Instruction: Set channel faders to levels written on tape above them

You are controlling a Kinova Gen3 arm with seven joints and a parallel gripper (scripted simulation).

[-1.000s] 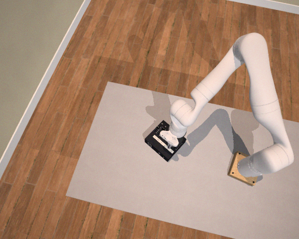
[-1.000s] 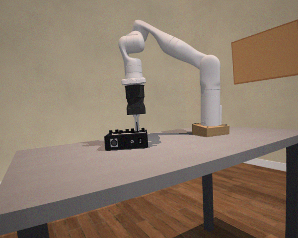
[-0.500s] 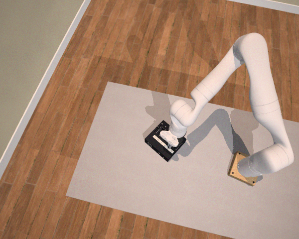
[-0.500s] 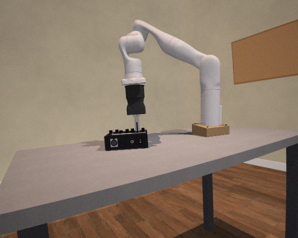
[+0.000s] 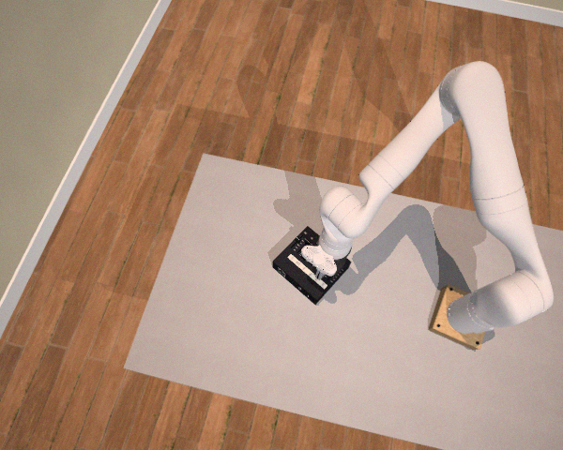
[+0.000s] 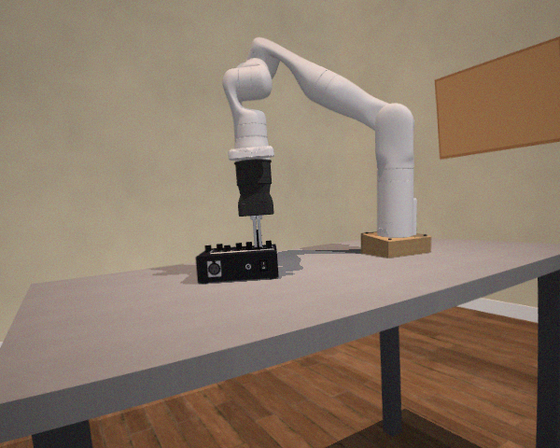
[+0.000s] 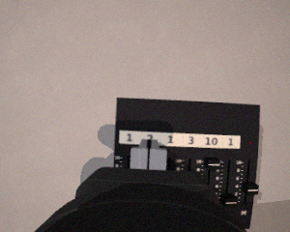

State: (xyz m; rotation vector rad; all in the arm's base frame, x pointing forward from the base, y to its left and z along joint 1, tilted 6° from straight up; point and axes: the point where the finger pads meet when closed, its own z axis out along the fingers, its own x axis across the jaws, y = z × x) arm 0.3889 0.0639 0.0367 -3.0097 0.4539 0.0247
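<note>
The black lighting desk [image 5: 295,279] [image 6: 231,273] [image 7: 208,118] stands on the table. Its tape [image 7: 181,140] reads 1, 2, 1, 3, 10, 1 in the wrist view; the fingertips partly cover the 2. My gripper [image 6: 258,245] [image 7: 149,149] is shut and empty, pointing down at the second channel's column, just below the tape. The fifth channel's cap [image 7: 213,163] is near the top of its scale. The sixth channel's cap [image 7: 229,199] is low on its scale. The master cap [image 7: 251,188] is at the right, partway down. The other channels' caps are hidden by the gripper in the wrist view.
The grey table [image 5: 233,334] [image 6: 140,328] carries the desk and the arm's wooden base block [image 5: 454,334] [image 6: 405,248]. The base stands well to the right of the desk. Several caps rise from the desk's top close beside the fingers.
</note>
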